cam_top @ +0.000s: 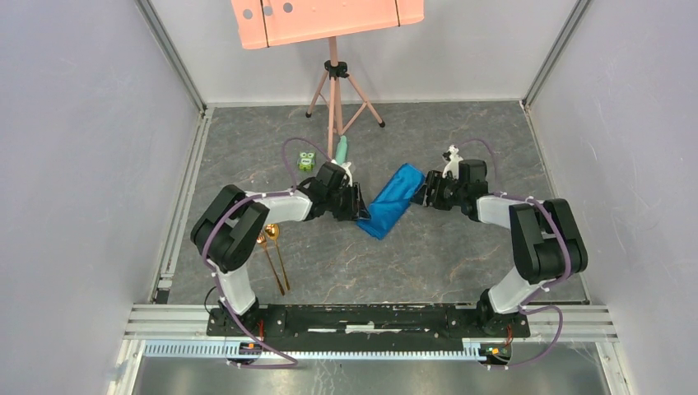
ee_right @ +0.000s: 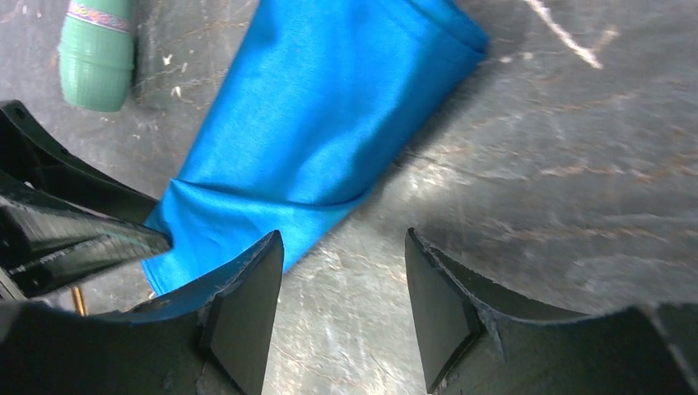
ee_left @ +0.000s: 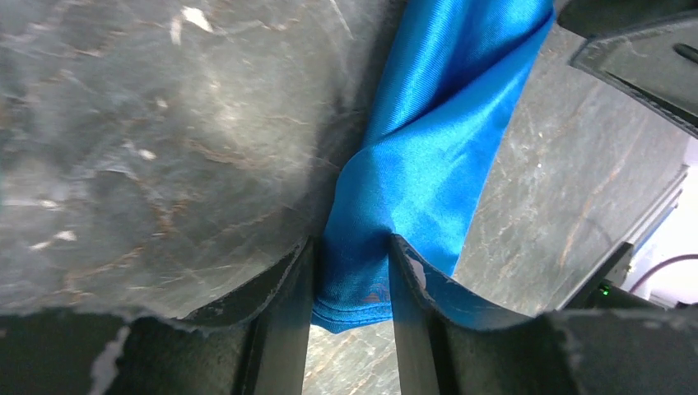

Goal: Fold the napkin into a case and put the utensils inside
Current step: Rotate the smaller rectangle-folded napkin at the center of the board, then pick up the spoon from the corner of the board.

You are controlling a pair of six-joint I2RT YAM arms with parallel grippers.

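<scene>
Nearest to us, on the left, the gold fork and spoon [cam_top: 269, 259] lie side by side on the grey marbled table [cam_top: 444, 255], well apart from the cloth. Farther in, the left gripper [ee_left: 352, 247] is part open around the near end of the bright blue napkin [cam_top: 392, 200], which lies folded into a narrow strip at mid-table. The right gripper [ee_right: 342, 239] stands released at its far-right edge. Beyond sit a small green toy [cam_top: 306, 161] and a pale green tube [cam_top: 340, 149].

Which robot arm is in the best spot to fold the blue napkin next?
Left, probably: the left gripper is part open around the bright blue cloth napkin; the right gripper hangs open beside it.
</scene>
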